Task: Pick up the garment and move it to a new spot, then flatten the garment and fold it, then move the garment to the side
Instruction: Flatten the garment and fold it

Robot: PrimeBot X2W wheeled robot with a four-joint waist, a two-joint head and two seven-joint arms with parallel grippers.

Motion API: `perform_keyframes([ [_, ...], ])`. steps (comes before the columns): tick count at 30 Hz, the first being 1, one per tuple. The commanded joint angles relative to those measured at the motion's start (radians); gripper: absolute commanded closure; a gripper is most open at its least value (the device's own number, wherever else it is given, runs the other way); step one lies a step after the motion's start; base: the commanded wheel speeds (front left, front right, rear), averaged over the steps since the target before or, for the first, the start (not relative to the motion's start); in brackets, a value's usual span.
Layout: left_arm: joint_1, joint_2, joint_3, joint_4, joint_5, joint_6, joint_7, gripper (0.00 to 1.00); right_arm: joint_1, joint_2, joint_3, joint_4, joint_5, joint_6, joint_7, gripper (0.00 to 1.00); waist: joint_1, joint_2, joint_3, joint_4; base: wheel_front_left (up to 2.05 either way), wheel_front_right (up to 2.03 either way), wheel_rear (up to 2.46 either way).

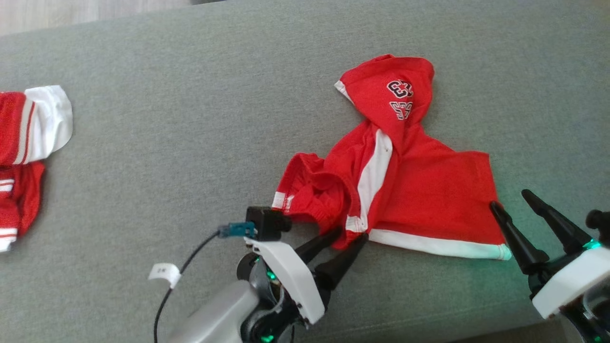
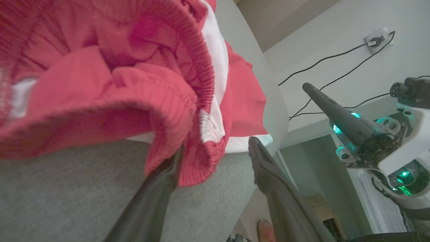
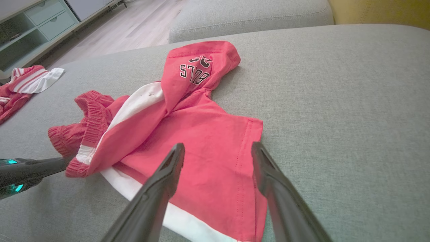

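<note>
A red garment (image 1: 419, 190) with white trim and dark lettering lies crumpled on the grey sofa cushion (image 1: 190, 143). My left gripper (image 1: 351, 235) is open at its near lower edge. In the left wrist view the ribbed red hem (image 2: 198, 161) hangs between the open left gripper's (image 2: 216, 146) two fingers, touching the left one. My right gripper (image 1: 509, 198) is open just beside the garment's right corner. From the right wrist, the right gripper (image 3: 218, 145) hovers over the flat red panel (image 3: 201, 134), nothing held.
Another red and white striped garment (image 1: 24, 138) lies at the cushion's far left edge. A black cable with a white tag (image 1: 164, 274) trails from the left wrist. The cushion's front edge runs close below both grippers. A low cabinet (image 3: 33, 27) stands beyond the sofa.
</note>
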Motion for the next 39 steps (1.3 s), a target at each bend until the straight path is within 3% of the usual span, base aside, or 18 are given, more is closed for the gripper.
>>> perform_keyframes([
  [1, -0.028, -0.007, 0.041, -0.027, -0.016, -0.006, 0.008, 0.00, 0.003, -0.025, 0.006, -0.033, -0.007, 0.004, -0.001, 0.00, 0.0000, 0.0000, 0.002, -0.006, 0.00, 0.00, 0.00],
  [6, -0.045, -0.012, 0.061, -0.015, -0.064, -0.007, 0.036, 0.02, -0.003, -0.026, 0.006, -0.033, -0.007, 0.004, -0.005, 0.00, 0.0000, 0.0000, 0.008, -0.020, 0.00, 0.00, 0.00],
  [9, -0.052, -0.009, 0.062, -0.008, -0.071, -0.008, 0.040, 0.68, -0.004, -0.024, 0.006, -0.031, -0.005, 0.004, -0.009, 0.00, 0.0000, 0.0000, 0.009, -0.026, 0.00, 0.00, 0.00],
  [10, -0.053, -0.008, 0.065, -0.005, -0.070, -0.009, 0.034, 0.99, -0.004, -0.022, 0.004, -0.030, -0.004, 0.004, -0.011, 0.00, 0.0000, 0.0000, 0.008, -0.027, 0.00, 0.00, 0.00],
  [17, -0.104, 0.006, 0.137, 0.022, -0.021, 0.005, -0.111, 1.00, -0.015, -0.012, 0.024, -0.023, -0.002, 0.004, -0.025, 0.00, 0.0000, 0.0000, -0.021, -0.040, 0.00, 0.00, 0.00],
  [24, -0.388, 0.132, 0.236, 0.020, 0.098, 0.023, -0.158, 1.00, -0.057, 0.012, 0.078, -0.002, 0.006, 0.004, -0.045, 0.00, 0.0000, 0.0000, -0.066, -0.085, 0.00, 0.00, 0.00],
  [27, -0.475, 0.146, 0.255, 0.002, 0.113, 0.017, -0.162, 1.00, -0.062, 0.020, 0.090, 0.012, 0.010, 0.004, -0.059, 0.00, 0.0000, 0.0000, -0.071, -0.097, 0.00, 0.00, 0.00],
  [30, -0.479, 0.138, 0.206, -0.053, 0.111, 0.001, -0.136, 1.00, -0.058, 0.024, 0.096, 0.024, 0.015, 0.004, -0.072, 0.00, 0.0000, 0.0000, -0.073, -0.097, 0.00, 0.00, 0.00],
  [33, -0.382, 0.129, 0.084, -0.132, 0.081, -0.009, -0.057, 1.00, -0.054, 0.024, 0.097, 0.035, 0.019, 0.004, -0.085, 0.00, 0.0000, 0.0000, -0.072, -0.091, 0.00, 0.00, 0.00],
  [39, -0.135, 0.187, -0.135, -0.195, 0.046, -0.013, 0.043, 1.00, -0.051, 0.014, 0.088, 0.034, 0.025, 0.004, -0.089, 0.00, 0.0000, 0.0000, -0.051, -0.039, 0.00, 0.00, 0.00],
])
